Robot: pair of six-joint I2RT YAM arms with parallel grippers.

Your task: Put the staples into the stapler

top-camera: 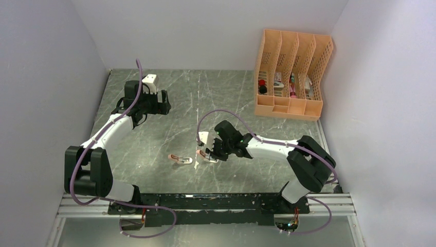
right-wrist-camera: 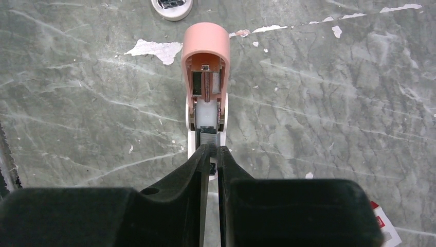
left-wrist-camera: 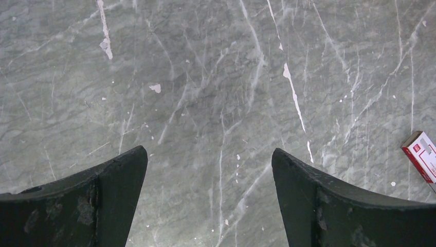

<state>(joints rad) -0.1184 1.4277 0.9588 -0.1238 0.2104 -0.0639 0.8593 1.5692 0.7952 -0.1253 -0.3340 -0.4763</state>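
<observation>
Grey marbled tabletop (right-wrist-camera: 334, 128): the right claw (right-wrist-camera: 210, 150), apparently pinched nearly shut on a silvery staple strip (right-wrist-camera: 208, 138), points straight along the opened salmon-pink mini stapler (right-wrist-camera: 205, 56) lying lengthwise dead ahead. Well apart, the left claw (left-wrist-camera: 208, 152) hangs spread wide and empty.

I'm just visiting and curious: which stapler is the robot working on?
Near the middle of the grey marbled table lie two small salmon-pink staplers. It is the right-hand stapler, its lid flipped open, with the right gripper at it; its neighbour lies alone.

No legible text — staple box (left-wrist-camera: 420, 155) print too small.
</observation>
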